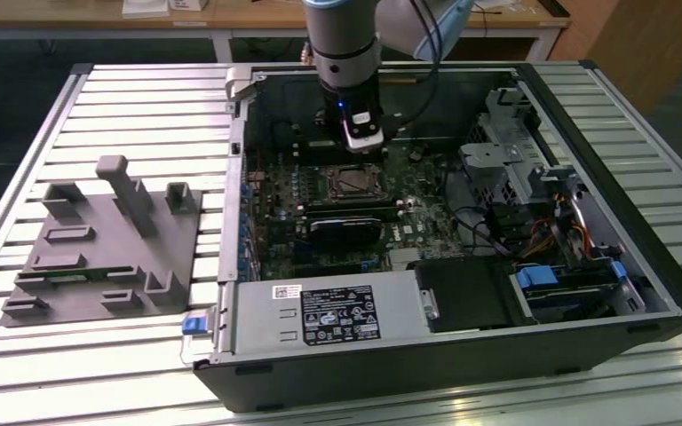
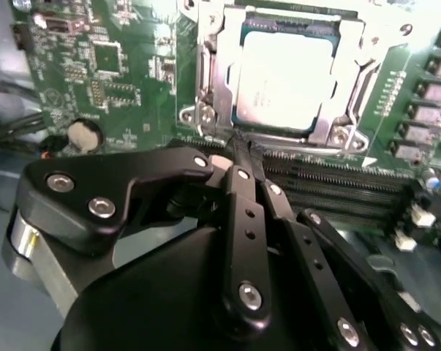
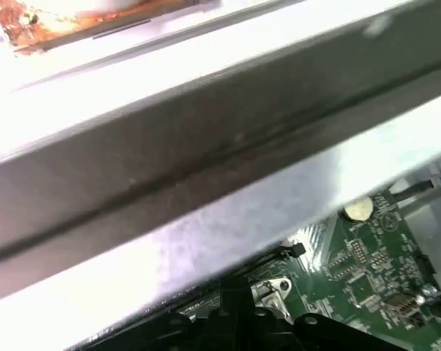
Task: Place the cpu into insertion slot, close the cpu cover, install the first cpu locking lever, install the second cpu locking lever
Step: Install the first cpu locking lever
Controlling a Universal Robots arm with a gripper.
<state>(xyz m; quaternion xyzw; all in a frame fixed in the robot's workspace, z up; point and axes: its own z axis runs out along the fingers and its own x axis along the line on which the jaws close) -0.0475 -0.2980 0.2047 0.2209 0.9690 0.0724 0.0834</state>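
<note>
Gripper (image 2: 238,150) hung low inside the open computer case (image 1: 625,266), fingers (image 2: 242,212) pressed together, holding nothing, tips just beside the edge of the insertion slot (image 2: 205,110). The cpu (image 2: 286,77) sat in that slot, with the cpu cover (image 2: 352,44) closed down around it. In the exterior view the socket (image 1: 351,182) lay on the motherboard (image 1: 430,222) just below the arm (image 1: 344,53). Case rested on a slatted counter (image 1: 139,98); a grey fixture block (image 1: 104,240) stood at the exterior view's left.
</note>
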